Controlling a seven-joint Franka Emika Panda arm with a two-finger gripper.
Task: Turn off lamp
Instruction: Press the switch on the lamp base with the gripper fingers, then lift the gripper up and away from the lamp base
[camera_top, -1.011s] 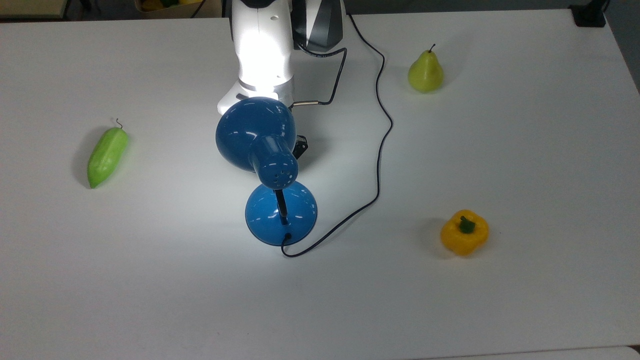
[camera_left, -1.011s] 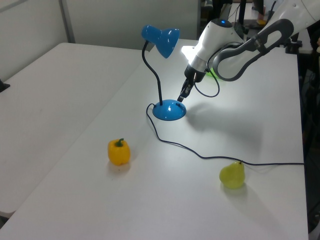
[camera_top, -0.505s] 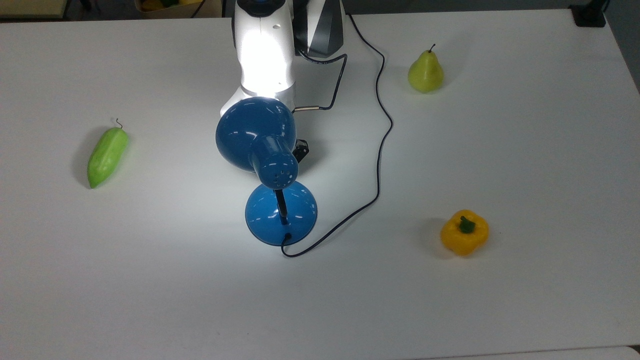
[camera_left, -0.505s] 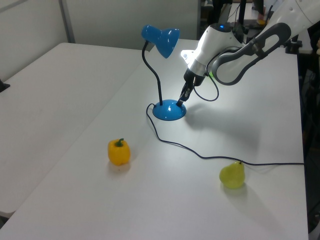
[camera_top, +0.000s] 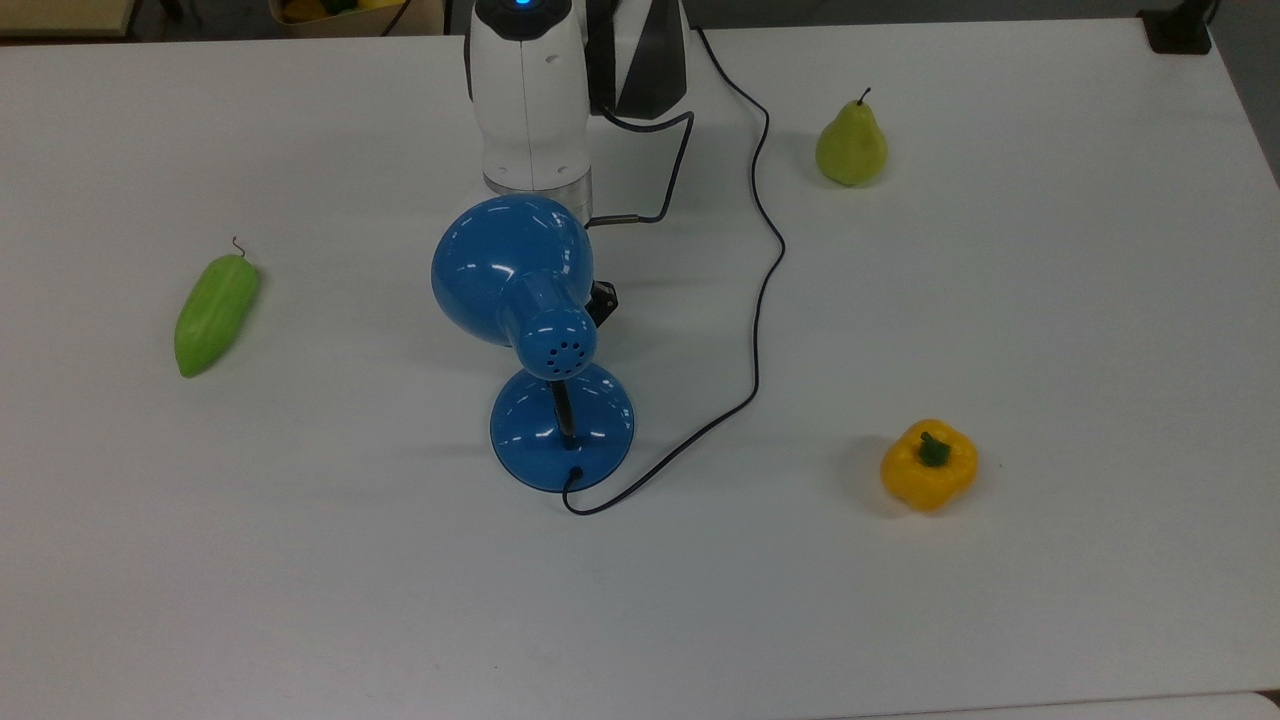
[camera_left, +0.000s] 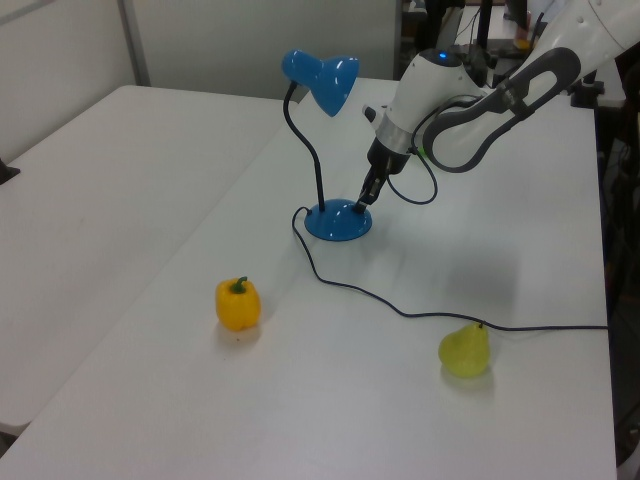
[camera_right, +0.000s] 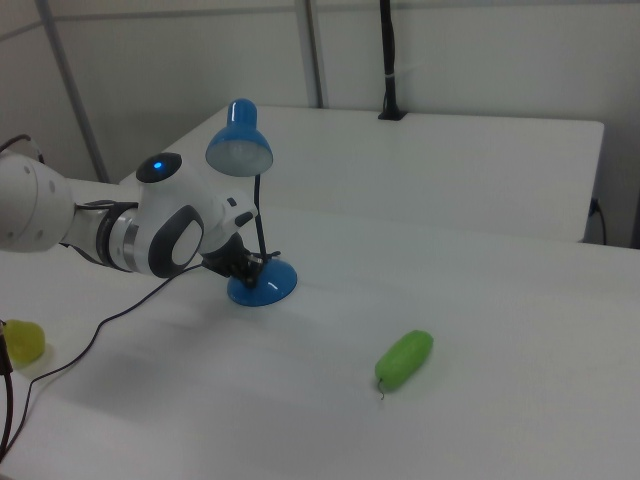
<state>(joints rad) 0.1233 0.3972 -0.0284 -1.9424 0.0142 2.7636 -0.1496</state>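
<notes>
Lamp (camera_top: 530, 300) stands near the middle of the white table (camera_top: 1000, 600), its blue dome shade tipped toward the arm and its round base planted flat; I see no glow under the shade or on the tabletop around it. My arm (camera_left: 470, 110) reaches in from the left view's right, elbow high, forearm bent down steeply toward the lamp's base. The gripper (camera_left: 364, 194) points downward with its tip right at the base's rim in the left view; the fingers are pressed together. In the right view the gripper (camera_right: 248, 266) sits low beside the gooseneck, just above the base.
</notes>
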